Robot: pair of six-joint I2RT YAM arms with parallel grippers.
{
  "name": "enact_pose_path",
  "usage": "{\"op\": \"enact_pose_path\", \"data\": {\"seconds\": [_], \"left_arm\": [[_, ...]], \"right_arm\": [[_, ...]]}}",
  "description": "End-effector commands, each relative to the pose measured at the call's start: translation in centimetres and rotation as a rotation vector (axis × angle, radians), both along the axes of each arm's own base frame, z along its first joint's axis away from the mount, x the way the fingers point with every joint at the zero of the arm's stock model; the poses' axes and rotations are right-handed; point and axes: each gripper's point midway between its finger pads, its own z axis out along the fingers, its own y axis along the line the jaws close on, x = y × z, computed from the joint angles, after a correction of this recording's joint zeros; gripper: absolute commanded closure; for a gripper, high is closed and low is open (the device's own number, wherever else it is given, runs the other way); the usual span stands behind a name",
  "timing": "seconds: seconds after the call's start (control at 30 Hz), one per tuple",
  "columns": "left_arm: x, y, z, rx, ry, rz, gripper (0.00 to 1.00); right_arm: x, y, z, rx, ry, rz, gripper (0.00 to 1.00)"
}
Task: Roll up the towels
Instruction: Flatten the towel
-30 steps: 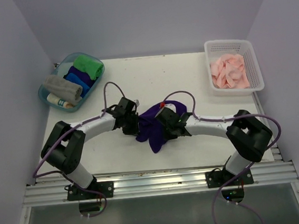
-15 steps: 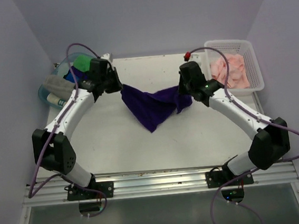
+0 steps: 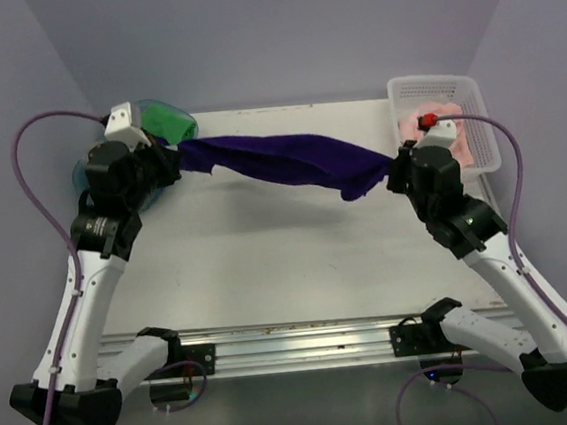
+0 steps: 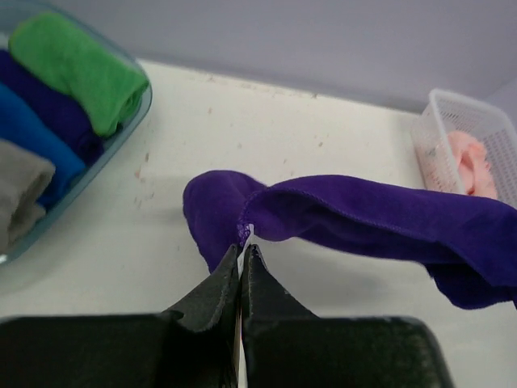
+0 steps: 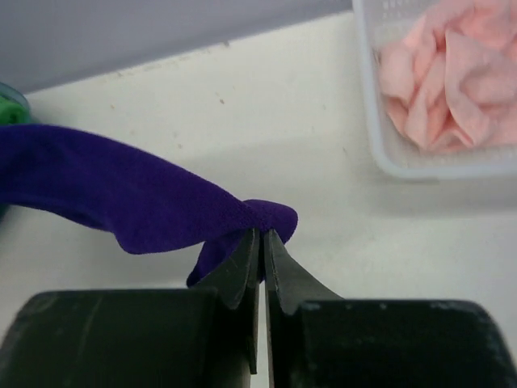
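At ten o'clock on the counter (image 3: 268, 264) sits a blue tray (image 4: 121, 133) of rolled towels (image 4: 73, 69): green, purple, blue and grey. Just beside it, the left pincer (image 3: 176, 161) is clenched on the left end of the purple towel (image 3: 279, 161). Its wrist view shows the jaws pressed together with a fold of cloth pinched at their tips.

The towel hangs clear of the counter as a bunched band. Its long axis runs from about ten o'clock across toward two o'clock in the overhead view, and it sags slightly near the right end.

The right pincer (image 3: 396, 171) is clamped on that end, jaws tight around a tuck of cloth. Beyond it, at two o'clock, the white basket (image 5: 420, 166) holds the pink towels (image 5: 452, 73), unrolled.

Each arm has one end, so neither is nearer. I judge the cloth must next be lowered and spread flat across the counter. The roll would then run along that left-right axis.
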Motion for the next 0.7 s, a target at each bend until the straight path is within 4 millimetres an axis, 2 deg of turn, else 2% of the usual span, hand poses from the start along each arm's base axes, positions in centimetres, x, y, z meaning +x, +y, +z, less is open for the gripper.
{"op": "enact_pose_path", "data": {"seconds": [0.0, 0.03, 0.07, 0.1, 0.13, 0.17, 0.27, 0.33, 0.37, 0.43, 0.5, 0.57, 0.6, 0.67], "left_arm": [[-1.7, 1.0, -8.4, 0.014, 0.16, 0.055, 1.0], [-2.6, 1.2, -12.8, 0.02, 0.249, 0.064, 0.93], [-3.0, 1.3, -15.1, 0.017, 0.306, 0.072, 0.51], [-3.4, 1.1, -17.2, 0.003, 0.368, 0.078, 0.31], [-4.1, 1.2, -19.5, 0.012, 0.438, 0.084, 0.16], [-4.1, 1.2, -21.2, 0.022, 0.5, 0.088, 0.03], [-3.6, 1.2, -22.0, 0.032, 0.533, 0.095, 0.04], [-3.2, 1.6, -21.6, 0.036, 0.524, 0.122, 0.07], [-3.3, 1.7, -21.6, 0.039, 0.527, 0.131, 0.12], [-3.8, 2.4, -22.5, 0.048, 0.561, 0.176, 0.17], [-4.3, 3.1, -23.8, 0.055, 0.601, 0.225, 0.24], [-5.6, 4.0, -25.8, 0.077, 0.675, 0.285, 0.3], [-5.9, 4.6, -26.5, 0.079, 0.697, 0.336, 0.31], [-6.8, 4.7, -28.2, 0.083, 0.751, 0.351, 0.31]], "right_arm": [[-2.7, -2.6, -8.8, -0.071, 0.201, -0.1, 0.91], [-3.8, -3.2, -12.3, -0.1, 0.278, -0.119, 0.72], [-4.7, -3.6, -13.9, -0.108, 0.327, -0.125, 0.58], [-5.2, -3.6, -15.2, -0.096, 0.363, -0.138, 0.48], [-5.9, -3.9, -16.8, -0.106, 0.407, -0.146, 0.37], [-6.3, -3.9, -17.3, -0.104, 0.43, -0.151, 0.34], [-5.9, -3.8, -16.5, -0.098, 0.409, -0.147, 0.32], [-5.3, -3.5, -15.3, -0.11, 0.389, -0.131, 0.31], [-5.2, -3.5, -15.1, -0.113, 0.387, -0.124, 0.31], [-5.0, -2.6, -15.4, -0.109, 0.412, -0.086, 0.31], [-5.3, -1.4, -16.3, -0.072, 0.454, -0.033, 0.33], [-5.8, -0.5, -18.2, -0.046, 0.511, -0.005, 0.34], [-6.5, 0.2, -19.5, -0.011, 0.553, 0.023, 0.34], [-6.7, 1.1, -20.5, 0.027, 0.571, 0.048, 0.34]]}}
